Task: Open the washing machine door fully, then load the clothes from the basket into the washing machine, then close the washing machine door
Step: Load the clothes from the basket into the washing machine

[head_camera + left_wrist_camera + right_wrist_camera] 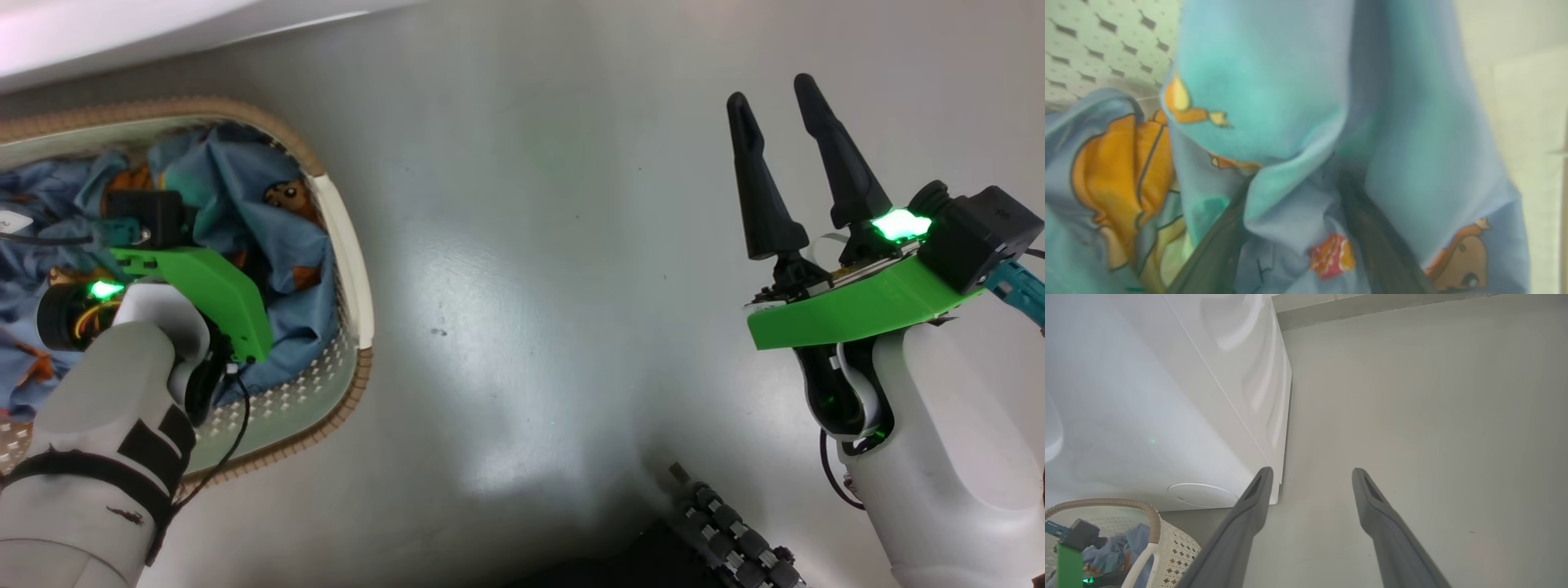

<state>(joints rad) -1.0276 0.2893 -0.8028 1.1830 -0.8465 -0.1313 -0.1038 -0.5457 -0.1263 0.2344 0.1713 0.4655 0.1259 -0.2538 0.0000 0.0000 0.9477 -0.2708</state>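
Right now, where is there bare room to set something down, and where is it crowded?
Free: the grey floor between the basket and the open right hand, and the floor to the right of the washing machine in the right wrist view. Crowded: the basket, full of clothes, with the left hand down in the fabric.

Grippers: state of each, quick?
Left gripper: open, down in the clothes, fabric between its jaws.
Right gripper: open, holding nothing.
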